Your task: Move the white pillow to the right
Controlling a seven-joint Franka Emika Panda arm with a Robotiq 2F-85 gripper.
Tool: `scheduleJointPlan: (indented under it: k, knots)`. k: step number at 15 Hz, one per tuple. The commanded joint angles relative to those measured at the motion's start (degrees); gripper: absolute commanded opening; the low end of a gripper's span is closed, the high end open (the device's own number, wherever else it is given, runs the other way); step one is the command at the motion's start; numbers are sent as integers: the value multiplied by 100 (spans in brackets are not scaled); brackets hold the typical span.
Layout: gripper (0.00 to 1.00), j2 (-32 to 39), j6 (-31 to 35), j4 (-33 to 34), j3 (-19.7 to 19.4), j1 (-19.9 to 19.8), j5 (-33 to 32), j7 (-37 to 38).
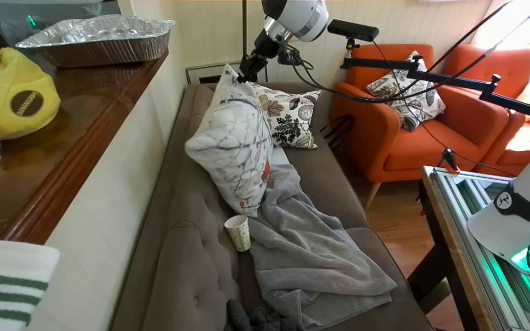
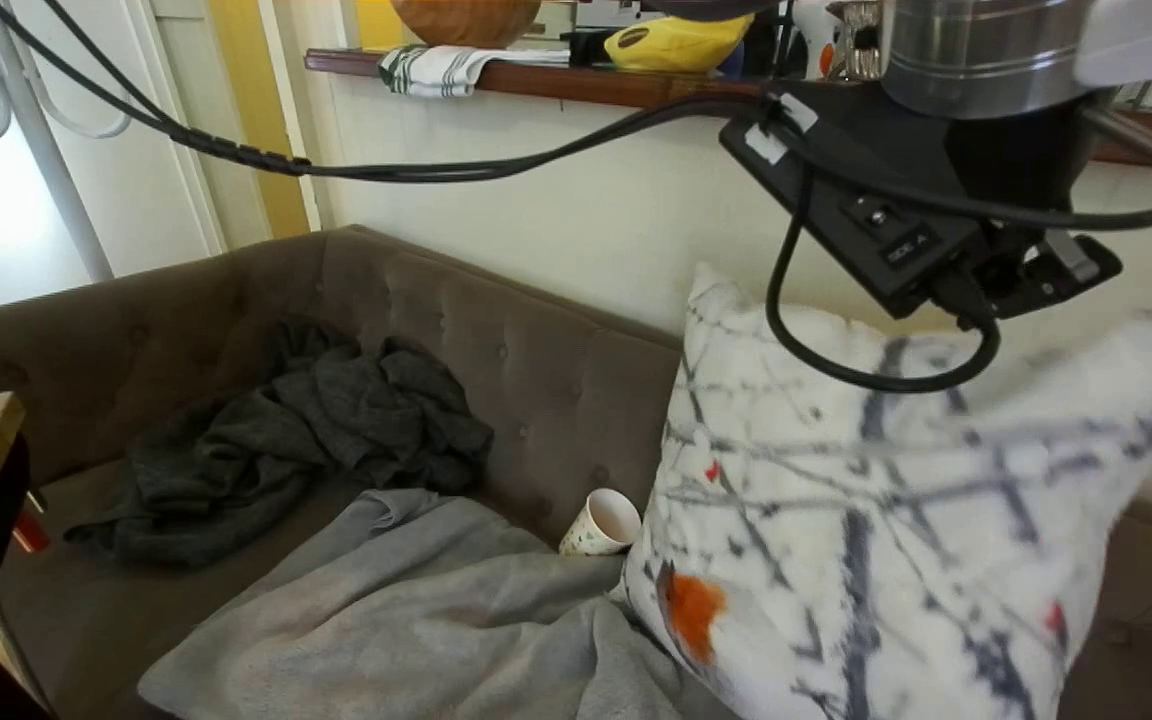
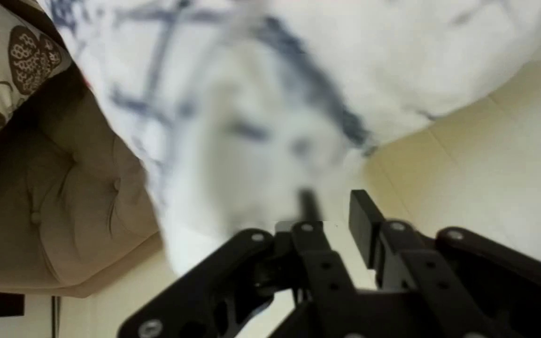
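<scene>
The white pillow with grey branches and an orange bird [image 1: 235, 138] stands tilted up on the brown sofa, near its backrest. It fills the right side of an exterior view [image 2: 886, 520] and much of the wrist view [image 3: 195, 84], partly blurred. My gripper [image 1: 245, 76] is at the pillow's upper edge; its fingertips are seen side-on in an exterior view [image 2: 1056, 280]. In the wrist view the fingers [image 3: 331, 204] are partly apart with a narrow gap, and no fabric is clearly pinched between them. The pillow's upper edge lies just beyond the fingertips.
A paper cup [image 1: 238, 233] stands beside the pillow's lower corner. A grey blanket [image 1: 311, 248] covers the seat, with a dark cloth [image 2: 336, 440] farther along. A leaf-patterned pillow [image 1: 290, 117] is behind. A wooden ledge [image 1: 104, 133] runs above the backrest. Orange armchairs [image 1: 430, 142] stand beyond.
</scene>
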Motion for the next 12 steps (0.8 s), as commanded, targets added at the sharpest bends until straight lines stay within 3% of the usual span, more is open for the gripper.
scheduleJointPlan:
  k: [1,3,7,9,12]
  knots:
    - [56,7,131,347,20,3,-292,473]
    - [70,-187,130,361,1,96,-526,652]
    - [97,-747,-199,-6,-239,463,-1813,1633]
    - [100,-1194,-517,-346,-191,556,-2313,2022]
    - [100,-1981,-1183,-1034,-49,662,-2599,1956]
